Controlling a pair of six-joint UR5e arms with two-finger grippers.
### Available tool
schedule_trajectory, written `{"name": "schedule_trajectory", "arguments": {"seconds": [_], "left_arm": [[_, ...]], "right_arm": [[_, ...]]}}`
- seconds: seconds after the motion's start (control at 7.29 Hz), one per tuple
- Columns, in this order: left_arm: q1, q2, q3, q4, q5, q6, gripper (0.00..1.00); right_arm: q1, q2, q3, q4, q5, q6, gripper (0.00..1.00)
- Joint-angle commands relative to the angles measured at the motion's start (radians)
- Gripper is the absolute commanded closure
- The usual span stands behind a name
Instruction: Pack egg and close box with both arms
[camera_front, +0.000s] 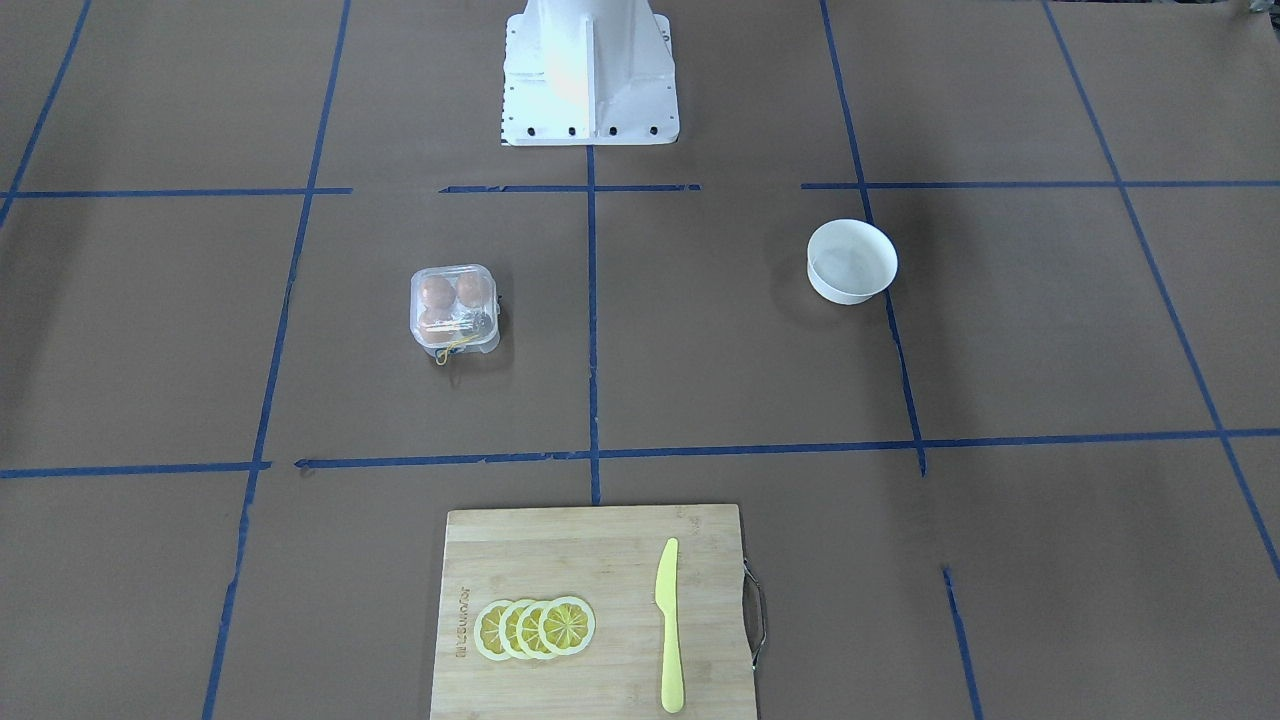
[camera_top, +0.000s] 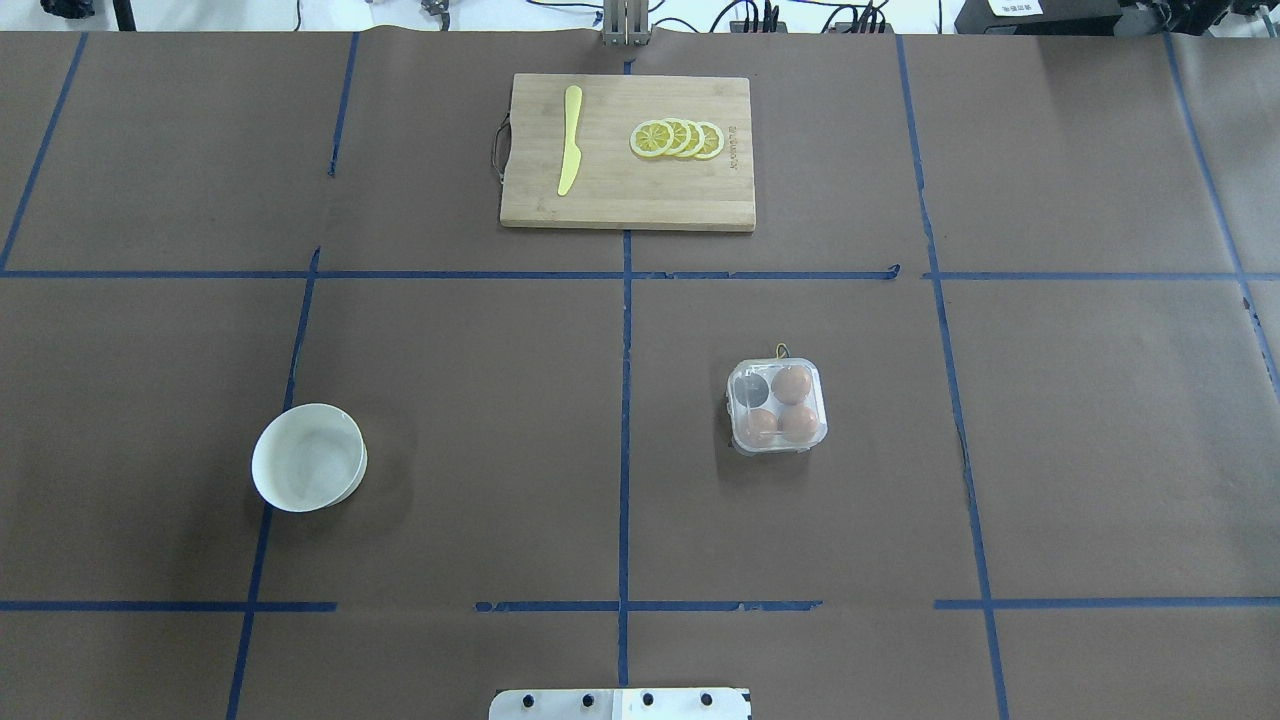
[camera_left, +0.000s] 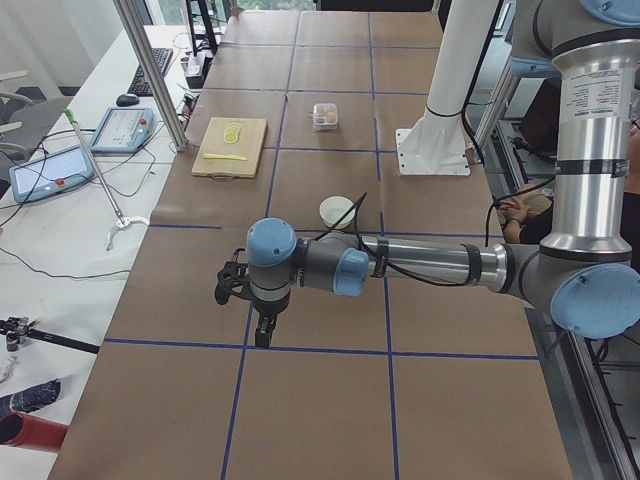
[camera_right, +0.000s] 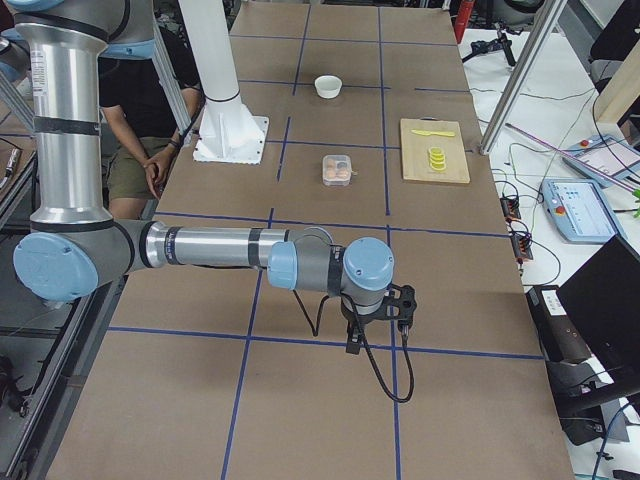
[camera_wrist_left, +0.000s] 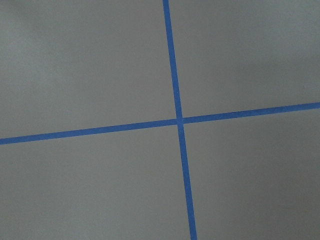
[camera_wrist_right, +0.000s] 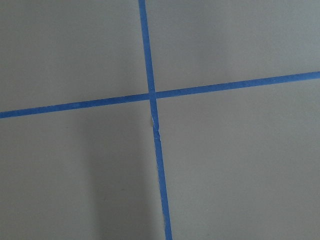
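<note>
The clear plastic box (camera_top: 778, 406) sits right of the table's middle in the overhead view, with its lid down over the tray and a yellow string at its far edge. Three tan-brown eggs (camera_top: 792, 384) fill three cells; the fourth cell looks dark and empty. The box also shows in the front view (camera_front: 455, 308). The left gripper (camera_left: 262, 333) appears only in the exterior left view, hanging well above bare table, far from the box. The right gripper (camera_right: 352, 342) appears only in the exterior right view, likewise well above bare table. I cannot tell whether either is open or shut.
A white bowl (camera_top: 308, 458) with nothing showing inside stands at the left. A wooden cutting board (camera_top: 628, 195) at the far edge carries a yellow knife (camera_top: 570, 140) and lemon slices (camera_top: 677, 138). The white pedestal (camera_front: 590, 75) stands at the robot's side. Both wrist views show only brown paper and blue tape.
</note>
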Motion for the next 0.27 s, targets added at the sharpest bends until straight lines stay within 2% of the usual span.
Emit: {"name": "schedule_trajectory", "arguments": {"seconds": [0.0, 0.14], "left_arm": [[0.000, -0.001, 0.000, 0.000, 0.000, 0.002, 0.00], [0.000, 0.001, 0.000, 0.000, 0.000, 0.003, 0.00]], "right_arm": [[0.000, -0.001, 0.001, 0.000, 0.001, 0.000, 0.00], [0.000, 0.001, 0.001, 0.000, 0.001, -0.002, 0.00]]}}
